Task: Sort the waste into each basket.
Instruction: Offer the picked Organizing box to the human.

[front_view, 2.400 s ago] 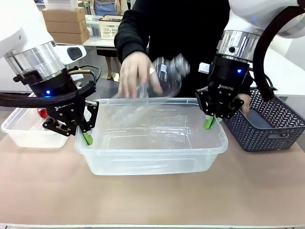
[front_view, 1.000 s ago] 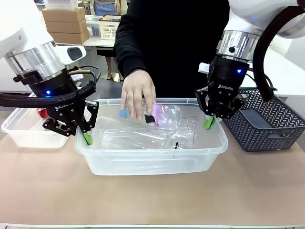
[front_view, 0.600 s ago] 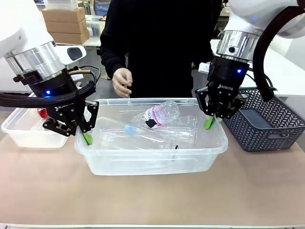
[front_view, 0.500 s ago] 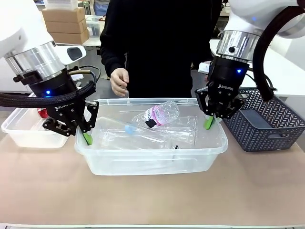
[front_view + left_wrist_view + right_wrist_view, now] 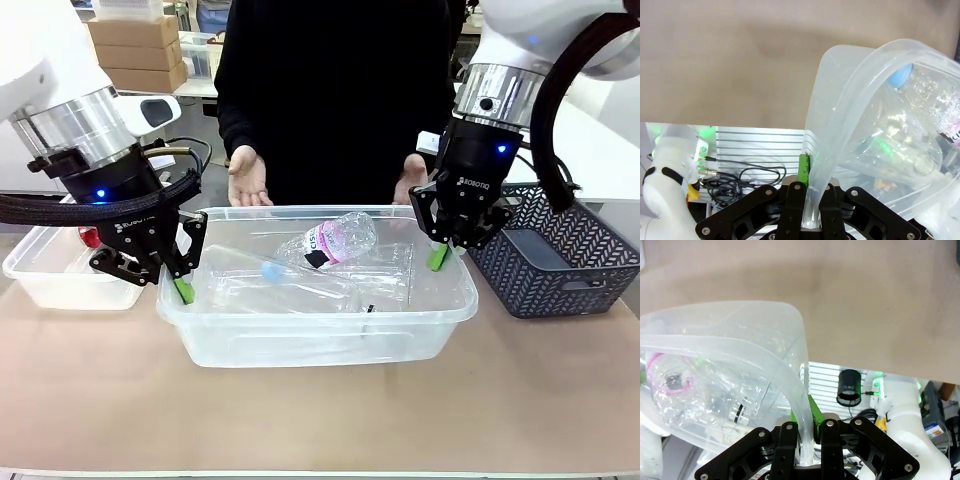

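The left gripper (image 5: 183,288) is clamped on the left rim of the big clear tub (image 5: 300,345) at centre frame; the left wrist view shows its fingers (image 5: 803,176) pinching the tub wall between them. The right gripper (image 5: 438,256) is likewise closed on the tub's right rim, toward its far corner; its pads (image 5: 811,416) squeeze the wall in the right wrist view.

Inside the tub lie clear bottles; one with a pink label (image 5: 335,240) sits upper middle, another with a blue cap (image 5: 270,270) just left of it, and more crumpled ones (image 5: 380,280) beside them. Behind the tub a person's two open hands (image 5: 245,178) hover, apart from it and holding nothing.

At far left stands a small clear basket (image 5: 45,280) with something red (image 5: 89,237) in it, likely a can; at far right stands a dark woven basket (image 5: 570,265), whose contents I cannot make out.

Judging by this, sorting has barely begun: the bottles are gathered in the tub and remain to be moved to a basket.
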Robot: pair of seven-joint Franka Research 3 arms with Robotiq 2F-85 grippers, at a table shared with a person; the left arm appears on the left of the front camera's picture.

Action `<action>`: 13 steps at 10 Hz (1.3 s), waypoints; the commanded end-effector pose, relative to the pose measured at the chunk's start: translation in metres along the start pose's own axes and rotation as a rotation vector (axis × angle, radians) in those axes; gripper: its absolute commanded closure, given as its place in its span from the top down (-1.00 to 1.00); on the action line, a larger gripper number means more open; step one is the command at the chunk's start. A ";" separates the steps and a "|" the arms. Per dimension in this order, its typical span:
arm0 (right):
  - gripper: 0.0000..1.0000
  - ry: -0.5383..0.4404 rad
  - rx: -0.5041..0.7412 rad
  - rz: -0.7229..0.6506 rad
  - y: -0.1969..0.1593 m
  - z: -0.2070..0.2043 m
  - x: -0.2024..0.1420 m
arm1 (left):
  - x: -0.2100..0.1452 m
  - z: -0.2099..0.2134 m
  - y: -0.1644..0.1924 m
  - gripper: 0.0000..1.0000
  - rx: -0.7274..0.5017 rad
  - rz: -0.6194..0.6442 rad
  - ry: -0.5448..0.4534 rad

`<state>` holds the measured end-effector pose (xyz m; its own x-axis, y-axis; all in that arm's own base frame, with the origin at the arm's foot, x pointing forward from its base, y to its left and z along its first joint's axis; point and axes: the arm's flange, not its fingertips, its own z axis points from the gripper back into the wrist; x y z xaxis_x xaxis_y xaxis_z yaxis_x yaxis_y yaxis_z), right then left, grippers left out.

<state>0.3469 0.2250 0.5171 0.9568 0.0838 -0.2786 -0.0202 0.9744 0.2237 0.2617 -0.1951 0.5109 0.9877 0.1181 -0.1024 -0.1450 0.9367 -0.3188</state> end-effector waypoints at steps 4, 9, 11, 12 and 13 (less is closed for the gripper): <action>-0.89 0.068 -0.094 0.112 0.016 0.038 0.095 | 0.075 0.014 -0.006 -0.94 0.017 -0.007 0.001; -0.89 0.113 -0.085 0.079 0.017 0.049 0.200 | 0.197 0.012 -0.003 -0.94 0.014 -0.001 -0.009; -0.89 0.119 -0.071 0.090 0.015 0.042 0.209 | 0.213 -0.001 0.002 -0.94 -0.007 0.032 0.016; -0.89 0.125 -0.072 0.081 0.016 0.034 0.213 | 0.201 -0.004 -0.004 -0.94 0.018 0.016 0.021; -0.89 0.086 -0.046 0.072 0.017 0.038 0.213 | 0.201 -0.004 -0.004 -0.94 0.018 0.016 0.021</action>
<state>0.5629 0.2511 0.4919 0.9218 0.1660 -0.3504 -0.0998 0.9749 0.1993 0.4654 -0.1816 0.4796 0.9821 0.1146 -0.1492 -0.1554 0.9413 -0.2996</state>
